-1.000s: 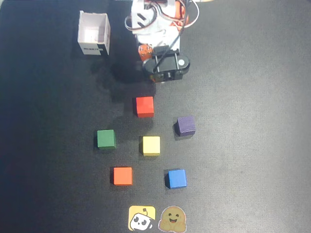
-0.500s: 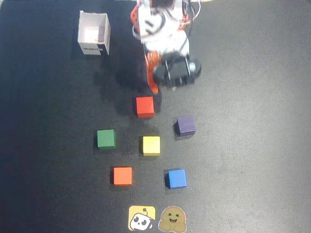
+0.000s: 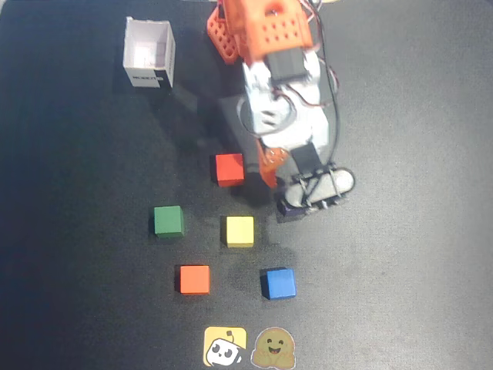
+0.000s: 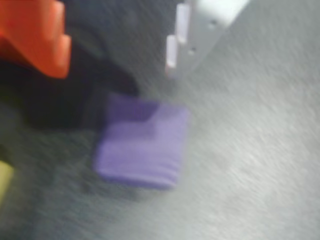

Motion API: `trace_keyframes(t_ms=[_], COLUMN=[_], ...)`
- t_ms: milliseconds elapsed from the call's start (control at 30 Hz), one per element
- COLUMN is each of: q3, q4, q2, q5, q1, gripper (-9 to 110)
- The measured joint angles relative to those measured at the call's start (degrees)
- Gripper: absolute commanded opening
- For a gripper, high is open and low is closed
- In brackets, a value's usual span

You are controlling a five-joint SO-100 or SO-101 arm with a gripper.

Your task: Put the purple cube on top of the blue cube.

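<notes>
The purple cube (image 3: 290, 210) sits on the black table, mostly hidden under my wrist in the overhead view. In the blurred wrist view the purple cube (image 4: 142, 145) lies on the mat just ahead of the jaws, apart from both. My gripper (image 3: 286, 194) hovers over it, open and empty. In the wrist view the gripper (image 4: 116, 67) shows an orange finger (image 4: 45, 40) at the upper left and a white finger (image 4: 192, 35) at the upper right, with a wide gap. The blue cube (image 3: 278, 283) stands alone nearer the front edge, below the purple one in the overhead view.
A red cube (image 3: 229, 169) sits just left of the gripper. A yellow cube (image 3: 239, 230), a green cube (image 3: 168, 220) and an orange cube (image 3: 194, 279) lie to the left. A white open box (image 3: 149, 54) stands at the back left. Two stickers (image 3: 225, 347) are at the front.
</notes>
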Motion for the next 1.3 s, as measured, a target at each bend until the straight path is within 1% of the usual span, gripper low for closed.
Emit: trace_keyframes(t_ms=[367, 433, 733, 1300], q3=[0.0, 0.0, 0.0, 0.0], q4=[-4.48, -5.1, -6.94, -14.94], q2=[-6.33, -7.12, -9.49, -15.64], q5=[0.53, 0.53, 2.11, 5.45], q1=[-1.05, -1.05, -1.93, -3.16], gripper=[17, 19, 19, 18])
